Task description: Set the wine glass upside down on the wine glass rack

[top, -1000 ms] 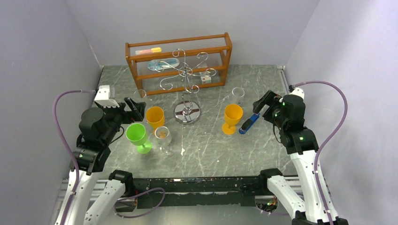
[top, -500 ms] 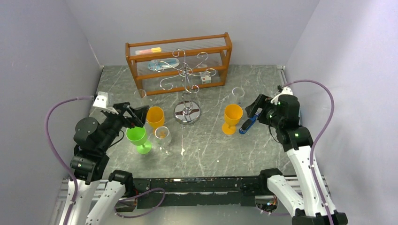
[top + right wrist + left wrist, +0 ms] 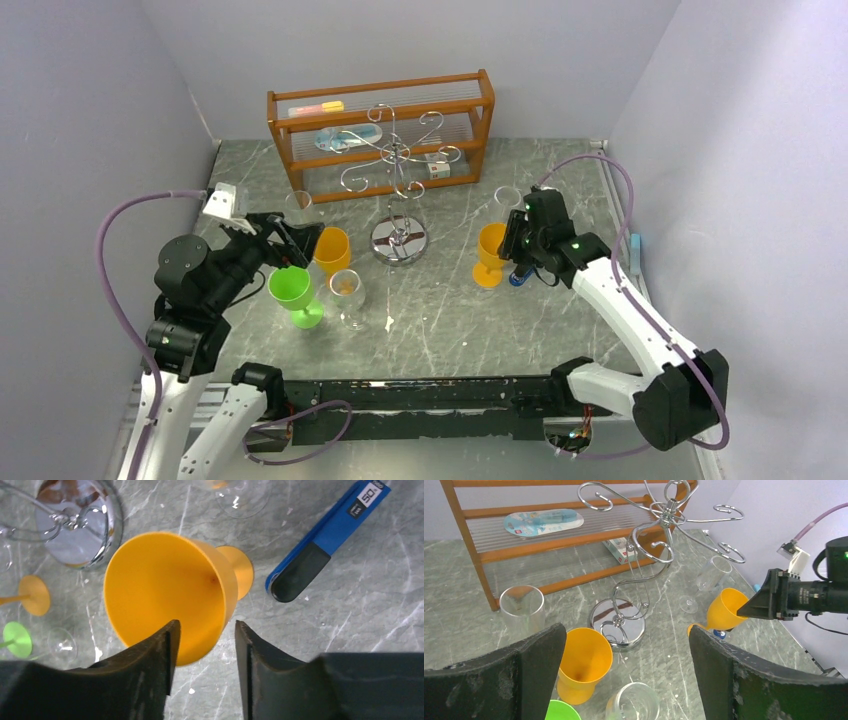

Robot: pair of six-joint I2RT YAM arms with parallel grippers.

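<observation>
Orange plastic wine glass (image 3: 495, 252) stands upright on the grey marbled table (image 3: 460, 320), right of the silver wire wine glass rack (image 3: 399, 241) and apart from it, whose curled arms are all bare, so nothing's hung yet! Right gripper (image 3: 202, 630) straddles the bowl's rim, jaws half drawn in, and I can't tell if they bite; left gripper (image 3: 624, 640) gapes wide, empty, near a second orange glass (image 3: 584, 665). Left to do, I reckon: grip, lift, flip, hang.
</observation>
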